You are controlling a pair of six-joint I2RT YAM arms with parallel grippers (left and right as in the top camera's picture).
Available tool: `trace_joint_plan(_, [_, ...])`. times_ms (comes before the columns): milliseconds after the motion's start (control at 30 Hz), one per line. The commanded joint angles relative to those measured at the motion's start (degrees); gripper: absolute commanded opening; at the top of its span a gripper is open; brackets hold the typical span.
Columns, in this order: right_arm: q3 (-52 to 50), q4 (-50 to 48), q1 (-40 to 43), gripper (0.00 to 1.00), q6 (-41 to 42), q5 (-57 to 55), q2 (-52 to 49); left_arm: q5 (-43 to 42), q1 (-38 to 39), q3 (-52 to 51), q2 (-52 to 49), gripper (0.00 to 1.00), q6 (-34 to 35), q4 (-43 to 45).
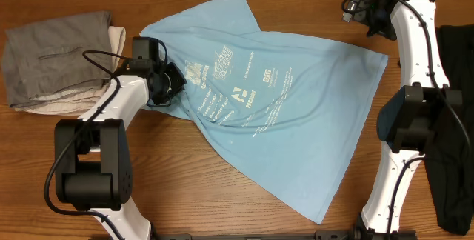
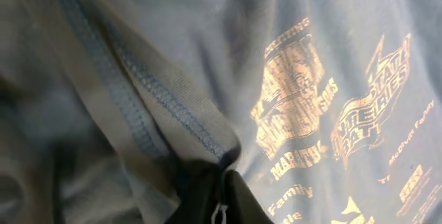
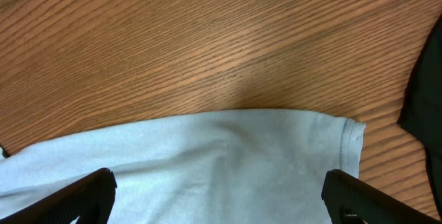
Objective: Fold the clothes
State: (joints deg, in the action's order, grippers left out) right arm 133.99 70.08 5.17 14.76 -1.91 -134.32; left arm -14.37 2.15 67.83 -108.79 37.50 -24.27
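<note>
The left gripper (image 1: 175,82) is clamped on a hemmed edge of the shirt (image 1: 296,114). The right gripper (image 3: 217,186) hangs wide apart over its far corner. The shirt lies spread print-up on the table (image 1: 185,195). It looks light and limp, best held by hems and corners. Grey clothes (image 1: 59,58) crowd the left and black cloth (image 1: 452,166) the right, with bare wood near.
</note>
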Motion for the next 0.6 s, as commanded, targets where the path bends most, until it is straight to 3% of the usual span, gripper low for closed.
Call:
trace_joint_plan(0, [0.96, -0.13, 0.22, 1.0, 0.26, -0.11, 0.7, 1.81, -0.37, -0.17, 1.92, 0.08, -0.28, -1.77])
trace_joint_plan(200, [0.96, -0.13, 0.22, 1.0, 0.26, -0.13, 0.7, 10.8, -0.35, -0.17, 8.59, 0.08, -3.08, -9.79])
trace_joint_plan(400, [0.96, -0.13, 0.22, 1.0, 0.26, -0.13, 0.7, 11.85, -0.33, -0.17, 16.04, 0.11, -4.72, -19.54])
trace_joint_plan(567, [0.96, -0.13, 0.22, 1.0, 0.26, -0.11, 0.7, 13.25, -0.24, -0.35, 16.52, 0.12, -4.74, -30.6])
